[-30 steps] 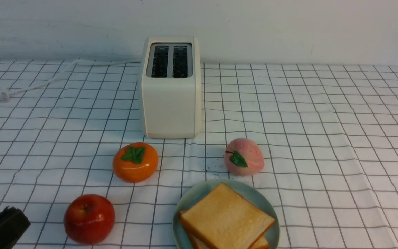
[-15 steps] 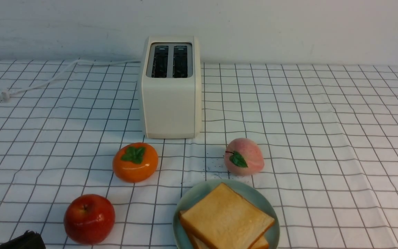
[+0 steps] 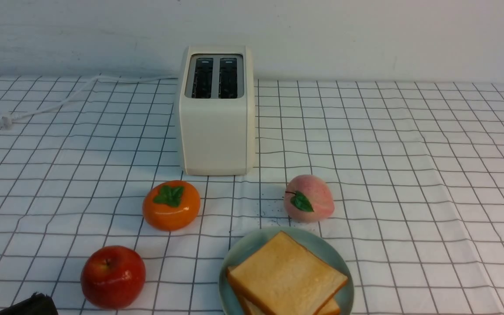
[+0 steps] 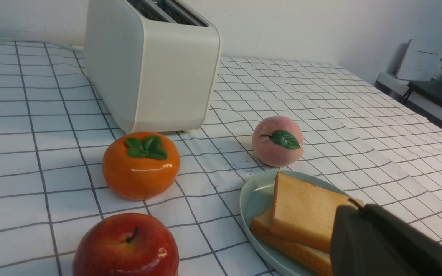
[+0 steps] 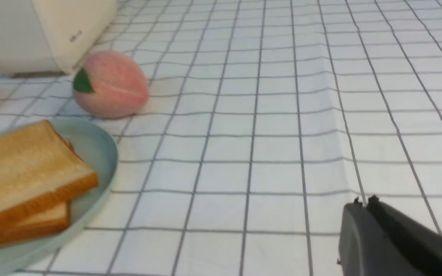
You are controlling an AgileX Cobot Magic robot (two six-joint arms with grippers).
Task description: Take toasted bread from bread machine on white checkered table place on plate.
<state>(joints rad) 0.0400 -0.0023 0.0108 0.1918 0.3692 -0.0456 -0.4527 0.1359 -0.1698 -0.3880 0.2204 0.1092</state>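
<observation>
On the white checkered table [image 3: 409,175] both slices of toasted bread [image 3: 286,274] already lie stacked on the plate [image 3: 252,249] — nearer the left gripper [image 4: 355,207] than the right gripper [image 5: 363,201], both pinched together and empty — the bread machine [image 3: 216,131] slots bare

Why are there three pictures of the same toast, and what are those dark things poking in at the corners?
A robot with two arms took these. One camera sits between the arms, looking forward. The other two ride on its wrists.

The dark shape in each wrist picture is that arm's own fingers: left gripper, right gripper. Both are shut and hold nothing.

On the white checkered table stands a boxy cream-white bread machine, both slots empty. In front lie a shiny orange persimmon, a fuzzy pink peach and a red apple. Two golden square slices of toasted bread lie stacked on the round pale mint-green plate.
</observation>
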